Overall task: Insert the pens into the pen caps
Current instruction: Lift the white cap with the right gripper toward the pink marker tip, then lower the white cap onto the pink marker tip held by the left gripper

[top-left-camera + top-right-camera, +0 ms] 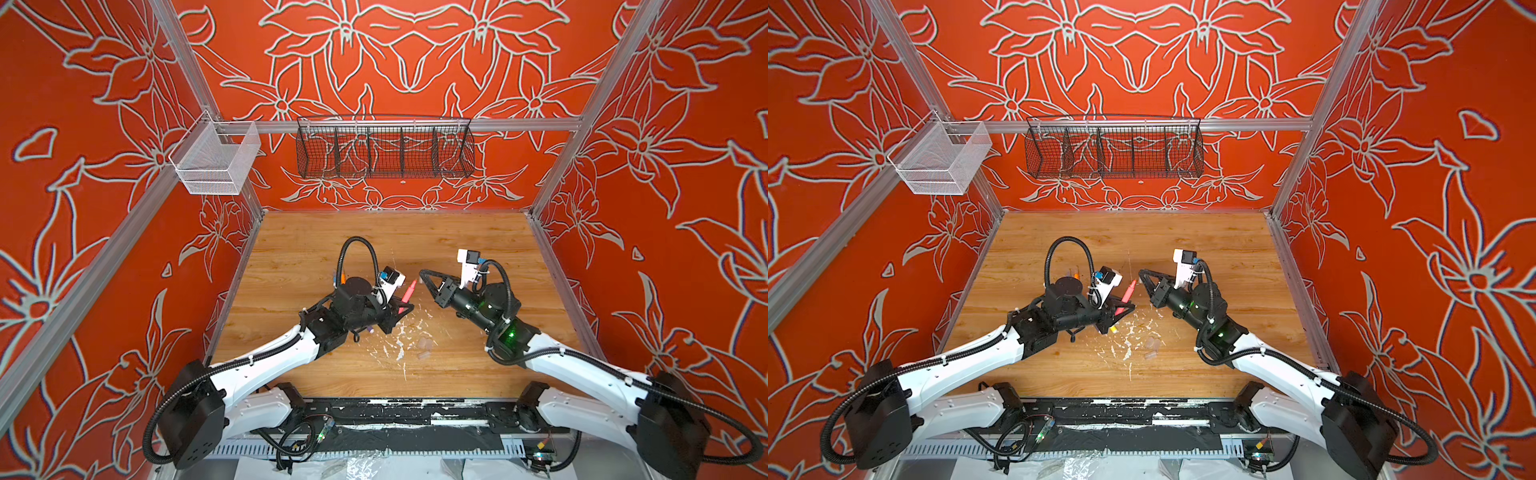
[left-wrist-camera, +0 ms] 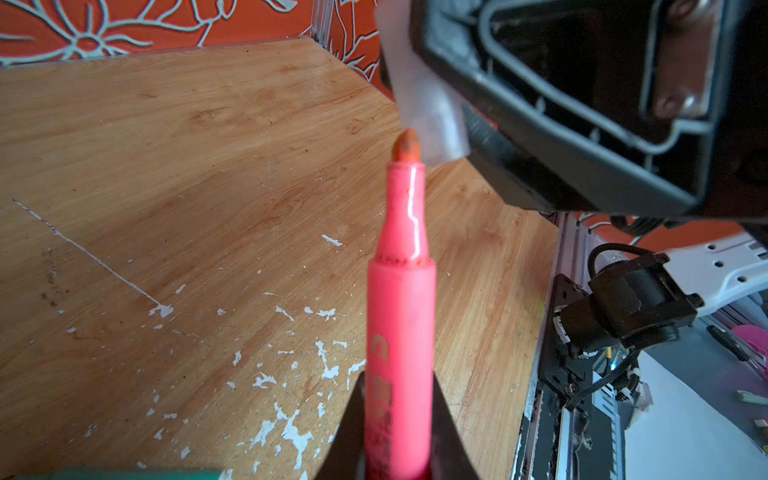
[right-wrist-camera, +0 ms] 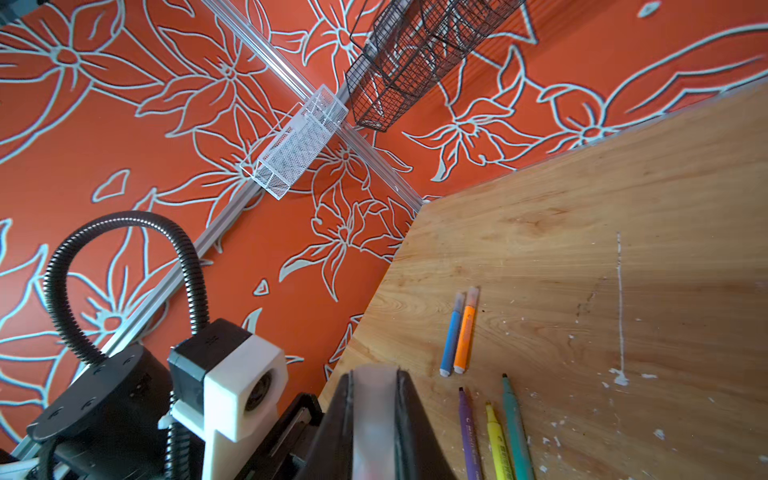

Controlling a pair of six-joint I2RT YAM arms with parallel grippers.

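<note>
Grippers meet above the middle of the table, tips angled toward each other. The left gripper is clamped on the lower barrel of the pink pen, which stands tilted with its bare tip pointing up and away toward the right gripper. The right gripper pinches a cap between its fingers; in the right wrist view the cap fills the gap between both pads. In the left wrist view the pink tip lies against the near end of the cap; whether it has entered the opening cannot be told. The remaining pens lie on the table beside and under the left arm. The blue pen and orange pen lie side by side, parallel and touching, each with a cap fitted. Near them, the purple pen, yellow pen and green pen lie close together with tips exposed. Three loose caps rest on the table between the arms, nearer the robot's base, among white flecks on the wood.
</note>
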